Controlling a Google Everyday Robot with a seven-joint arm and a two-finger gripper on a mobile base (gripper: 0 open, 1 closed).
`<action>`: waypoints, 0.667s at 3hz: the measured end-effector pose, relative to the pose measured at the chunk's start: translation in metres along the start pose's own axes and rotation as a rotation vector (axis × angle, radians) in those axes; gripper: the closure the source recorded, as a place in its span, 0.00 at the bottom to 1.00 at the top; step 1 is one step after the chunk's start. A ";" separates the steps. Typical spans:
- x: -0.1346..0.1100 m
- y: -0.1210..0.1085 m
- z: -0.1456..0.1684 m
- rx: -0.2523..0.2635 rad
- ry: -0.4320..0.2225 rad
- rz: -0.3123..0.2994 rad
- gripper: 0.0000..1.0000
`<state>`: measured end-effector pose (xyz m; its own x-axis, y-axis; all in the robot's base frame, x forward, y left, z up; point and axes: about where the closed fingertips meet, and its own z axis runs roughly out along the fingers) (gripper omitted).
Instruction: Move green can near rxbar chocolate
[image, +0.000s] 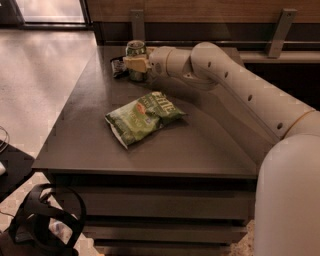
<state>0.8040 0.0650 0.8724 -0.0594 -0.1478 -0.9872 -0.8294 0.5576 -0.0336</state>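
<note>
Camera view: my end effector (136, 64) sits around the green can (135, 49) near the far left corner of the bench (85, 140), just beside the rxbar chocolate (118, 67). I cannot tell whether it clamps the can. A careless pull-away could tip the can onto the bar. The can's middle and the bar's right end are hidden

green chip bag (145, 117) flat on dark table (210, 150); black looped object (45, 220) on floor (40, 75)
</note>
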 end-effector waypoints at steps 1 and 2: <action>0.000 0.000 0.000 0.000 0.000 0.000 0.37; 0.000 0.000 0.000 0.000 0.000 0.000 0.12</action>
<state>0.8039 0.0654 0.8727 -0.0594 -0.1477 -0.9872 -0.8297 0.5573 -0.0334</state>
